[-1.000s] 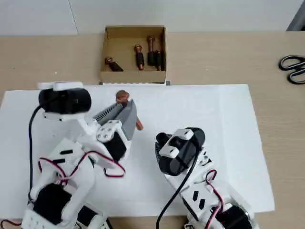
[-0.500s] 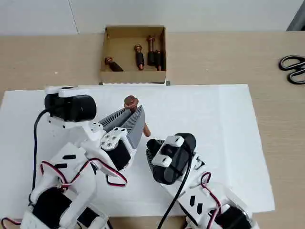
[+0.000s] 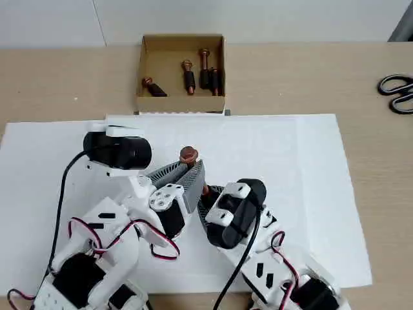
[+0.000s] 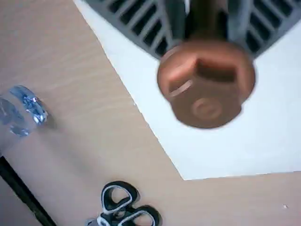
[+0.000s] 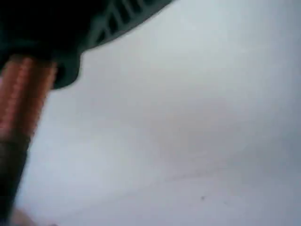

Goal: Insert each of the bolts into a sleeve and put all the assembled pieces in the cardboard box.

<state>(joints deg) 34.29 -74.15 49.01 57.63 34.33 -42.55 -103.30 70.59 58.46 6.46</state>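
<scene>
My left gripper (image 3: 188, 172) is shut on a copper bolt (image 3: 188, 155) and holds it above the white sheet, hex head toward the box. The left wrist view has the bolt's head (image 4: 206, 84) close up between the grey ribbed fingers (image 4: 141, 19). The bolt's threaded end (image 3: 205, 190) reaches down to my right gripper (image 3: 208, 201), which sits right beside it under its own wrist. In the right wrist view the copper threads (image 5: 26, 94) run into a dark piece (image 5: 9, 183), perhaps a sleeve. The cardboard box (image 3: 182, 41) at the back holds assembled pieces (image 3: 189, 76).
A white paper sheet (image 3: 290, 168) covers the wooden table in front of the box. Black scissors (image 3: 397, 92) lie at the far right edge, also seen from the left wrist as scissors (image 4: 124, 212). Both arm bases crowd the near edge.
The left arm has carried the bolt to the right and nearer, up against the right gripper. The right arm shifted slightly left early on, then held still.
</scene>
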